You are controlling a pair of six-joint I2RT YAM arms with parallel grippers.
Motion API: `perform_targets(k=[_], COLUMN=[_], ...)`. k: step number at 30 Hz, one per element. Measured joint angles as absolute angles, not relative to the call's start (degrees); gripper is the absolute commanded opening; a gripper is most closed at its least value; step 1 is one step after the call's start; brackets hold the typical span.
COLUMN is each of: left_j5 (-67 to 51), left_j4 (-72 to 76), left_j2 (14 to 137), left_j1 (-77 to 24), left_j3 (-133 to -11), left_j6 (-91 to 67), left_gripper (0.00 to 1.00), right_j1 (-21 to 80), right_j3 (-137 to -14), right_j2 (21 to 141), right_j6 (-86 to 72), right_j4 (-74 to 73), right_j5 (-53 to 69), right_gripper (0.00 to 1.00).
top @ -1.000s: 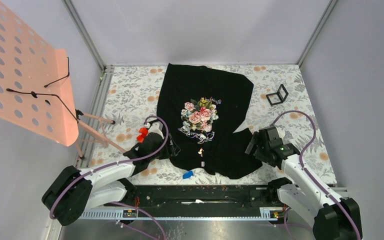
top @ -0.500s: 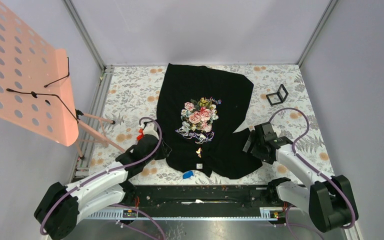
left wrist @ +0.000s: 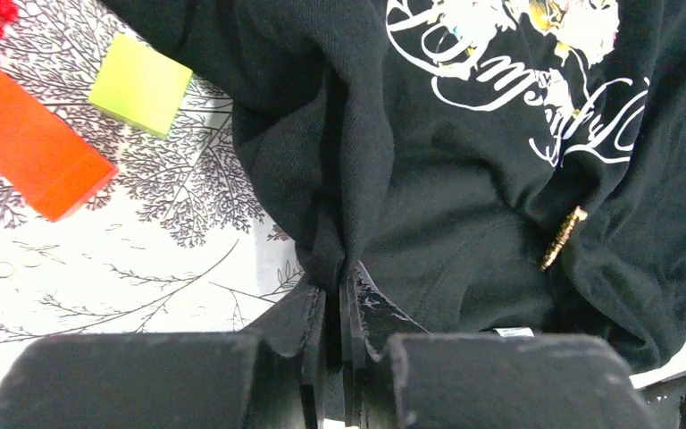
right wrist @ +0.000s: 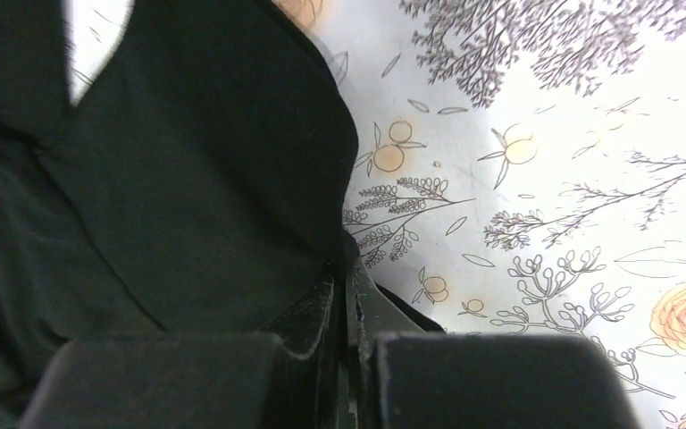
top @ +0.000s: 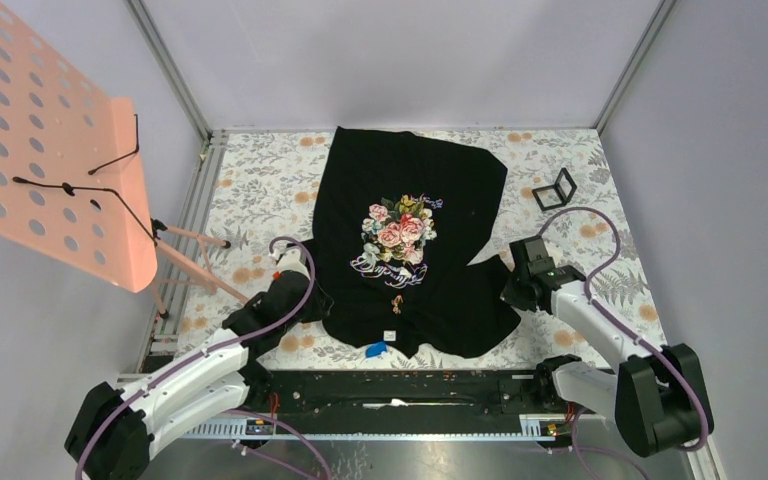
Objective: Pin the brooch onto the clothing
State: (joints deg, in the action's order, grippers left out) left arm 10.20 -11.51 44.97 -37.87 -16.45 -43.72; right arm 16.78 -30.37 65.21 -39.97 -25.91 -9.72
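A black shirt [top: 415,190] lies spread on a floral tablecloth [top: 260,180]. The left gripper [left wrist: 335,299] is pinched tight on a fold at the shirt's left edge, and the right gripper [right wrist: 347,290] is closed on its right edge. The brooch [left wrist: 563,238] sits on the shirt just below the white lettering. A red block [left wrist: 27,143] and a green block [left wrist: 139,83] lie just left of the shirt, and a blue piece [top: 375,349] lies just off its near hem. Bare cloth opens to the shirt's right. Compared with a second ago, the left gripper has drawn leftward, the near hem spreads wider, and the brooch has barely shifted.
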Motion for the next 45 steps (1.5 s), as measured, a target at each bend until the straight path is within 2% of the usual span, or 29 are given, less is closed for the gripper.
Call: perform_targets(k=[4,13,16,18,19,20,23,27,30,37,40,45], left_j5=[10.4,10.4,10.4,10.4,10.4,10.4,10.4,10.6,11.4,14.7,15.6,12.1], left_j4=[-14.2,-18.6,-19.9,-20.6,-21.0,-21.2,-22.0,-23.8,-24.8,-26.1,-24.3,-14.3], left_j2=[43.4,39.8,39.0,38.6,38.5,38.4,38.4,38.4,38.5,41.4,43.3,49.3], left_j1=[-36.6,-35.2,-35.0,-35.0,-35.0,-35.0,-35.0,-34.9,-34.9,-36.9,-42.6,-50.7], left_j3=[-17.3,-17.3,-17.3,-17.3,-17.3,-17.4,-17.8,-19.6,-21.3,-26.2,-28.3,-29.1], left_j6=[-43.5,-43.4,-43.4,-43.3,-43.2,-43.1,-42.3,-41.6,-40.3,-37.0,-35.5,-34.3], left_gripper=[0.04,0.05,0.06,0.08,0.11,0.16,0.27,0.45,0.6,0.76,0.89,0.91], right_j1=[15.4,9.1,8.4,8.1,8.1,8.0,7.7,7.4,7.4,7.4,7.5,7.8], right_j3=[-32.4,-35.6,-35.6,-35.5,-35.3,-35.3,-35.2,-35.3,-35.4,-35.3,-35.4,-37.4], right_j2=[61.6,62.2,62.3,61.9,61.2,60.6,58.1,55.6,53.6,54.5,59.4,69.3], right_j6=[-39.9,-39.0,-39.1,-39.1,-39.0,-39.1,-38.6,-37.2,-35.5,-32.6,-31.6,-31.0], right_j4=[-27.8,-31.0,-32.1,-32.7,-33.0,-33.2,-33.8,-34.3,-33.6,-28.1,-25.3,-21.6], right_j5=[-12.0,-16.7,-17.5,-18.3,-18.9,-19.2,-20.6,-19.9,-15.0,-0.6,3.6,7.7], right_gripper=[0.0,0.01,0.06,0.19,0.29,0.31,0.51,0.69,0.73,0.76,0.74,0.72])
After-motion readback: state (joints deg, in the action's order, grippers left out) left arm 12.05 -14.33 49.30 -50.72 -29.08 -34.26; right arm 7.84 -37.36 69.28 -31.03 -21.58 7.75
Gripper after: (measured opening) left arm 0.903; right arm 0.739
